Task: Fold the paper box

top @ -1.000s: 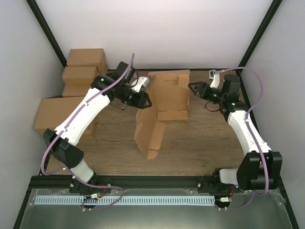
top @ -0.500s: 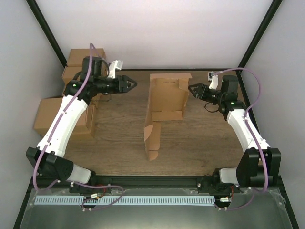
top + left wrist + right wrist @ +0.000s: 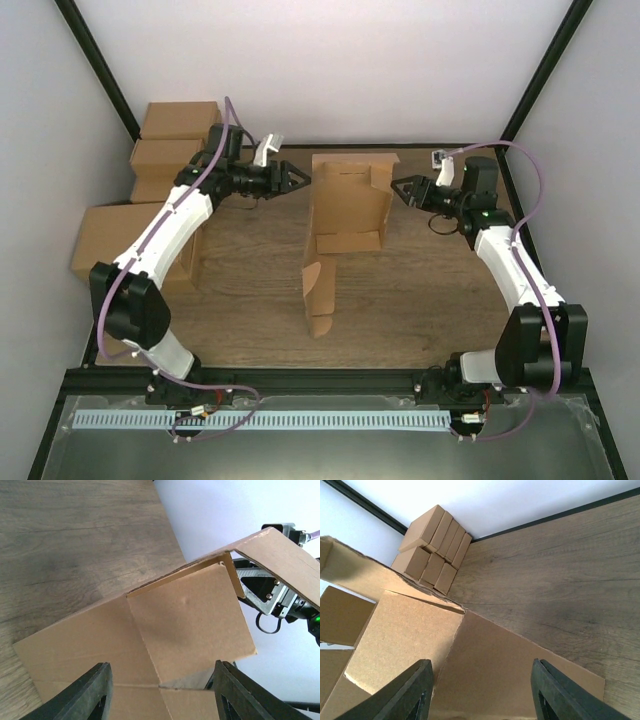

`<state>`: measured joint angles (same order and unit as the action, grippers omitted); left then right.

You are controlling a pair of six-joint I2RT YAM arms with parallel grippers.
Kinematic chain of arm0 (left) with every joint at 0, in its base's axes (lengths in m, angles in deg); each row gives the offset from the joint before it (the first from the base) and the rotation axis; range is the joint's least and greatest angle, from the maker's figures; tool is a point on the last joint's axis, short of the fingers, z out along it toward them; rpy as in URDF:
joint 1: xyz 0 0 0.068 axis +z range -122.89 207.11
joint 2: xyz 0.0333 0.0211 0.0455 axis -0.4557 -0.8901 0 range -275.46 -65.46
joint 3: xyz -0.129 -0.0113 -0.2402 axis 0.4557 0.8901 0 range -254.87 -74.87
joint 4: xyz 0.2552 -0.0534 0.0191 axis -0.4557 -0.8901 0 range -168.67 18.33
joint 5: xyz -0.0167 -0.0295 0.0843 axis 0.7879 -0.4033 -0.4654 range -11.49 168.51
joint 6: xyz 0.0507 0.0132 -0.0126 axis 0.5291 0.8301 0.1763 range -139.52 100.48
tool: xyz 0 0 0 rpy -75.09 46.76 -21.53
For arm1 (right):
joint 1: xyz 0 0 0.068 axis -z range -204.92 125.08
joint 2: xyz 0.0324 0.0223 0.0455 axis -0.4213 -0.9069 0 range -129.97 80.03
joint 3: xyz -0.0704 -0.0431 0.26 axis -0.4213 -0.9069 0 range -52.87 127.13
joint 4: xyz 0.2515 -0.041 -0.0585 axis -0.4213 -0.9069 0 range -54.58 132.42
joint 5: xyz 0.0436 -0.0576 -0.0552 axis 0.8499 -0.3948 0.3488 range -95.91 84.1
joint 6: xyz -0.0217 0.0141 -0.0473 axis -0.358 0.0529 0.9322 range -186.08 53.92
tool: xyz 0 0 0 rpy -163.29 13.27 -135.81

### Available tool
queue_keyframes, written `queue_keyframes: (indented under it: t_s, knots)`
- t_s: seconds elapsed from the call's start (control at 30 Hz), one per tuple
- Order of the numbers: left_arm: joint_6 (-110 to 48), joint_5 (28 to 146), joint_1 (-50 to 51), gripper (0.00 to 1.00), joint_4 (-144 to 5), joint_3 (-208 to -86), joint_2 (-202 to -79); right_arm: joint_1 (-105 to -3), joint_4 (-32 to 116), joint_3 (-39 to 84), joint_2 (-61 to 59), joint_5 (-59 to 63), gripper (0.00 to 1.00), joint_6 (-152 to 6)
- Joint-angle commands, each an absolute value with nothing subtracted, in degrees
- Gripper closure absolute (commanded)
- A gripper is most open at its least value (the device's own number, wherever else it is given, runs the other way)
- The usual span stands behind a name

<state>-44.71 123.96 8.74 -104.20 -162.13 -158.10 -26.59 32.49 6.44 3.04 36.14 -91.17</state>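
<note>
1. The paper box (image 3: 347,205) is placed toward the back of the desk (image 3: 430,290), between the two arms. It is half raised: wide panels stand upright, and a long flap trails down toward the near edge.
2. The left fingers (image 3: 94,692) are spread wide and nothing is held in them. They are set just beside the box's left edge; whether it is touched cannot be told.
3. The right fingers (image 3: 416,690) are likewise spread wide and empty, and are set at the box's right edge.
4. The box is judged to be loose, since it is propped only by its own creases. If it is pushed harder from one side than the other, it could be tipped over or slid across the desk.
5. If the panels are pressed away from a crease line, the cardboard could be buckled or a tab bent the wrong way, so that the flaps no longer meet.
6. The trailing flap could be caught against the desk and dragged out of line when the upright part is moved.
7. The cartons (image 3: 175,150) stacked in the back left corner lie close to the left arm and could be knocked by a wide swing.
8. Counted: one paper box, two arms, two pairs of fingers. At least four cartons are made out; the exact number cannot be told.
</note>
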Motion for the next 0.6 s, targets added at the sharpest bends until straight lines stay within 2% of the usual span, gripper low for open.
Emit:
queue_keyframes:
  t_s: [0.0, 0.37, 0.57]
  knots:
    - [-45.7, 126.6, 7.5, 0.43, -99.3, -162.9, -160.4, -26.2, 30.7, 9.7, 2.3, 38.2, 0.44, -88.9]
    - [-44.4, 126.9, 6.3, 0.61, -100.7, -165.7, -164.5, -26.2, 29.5, 13.4, 1.7, 39.5, 0.4, -88.0]
    - [-43.5, 126.0, 6.1, 0.66, -101.6, -165.2, -164.9, -26.2, 28.6, 13.0, 0.0, 39.8, 0.5, -87.3]
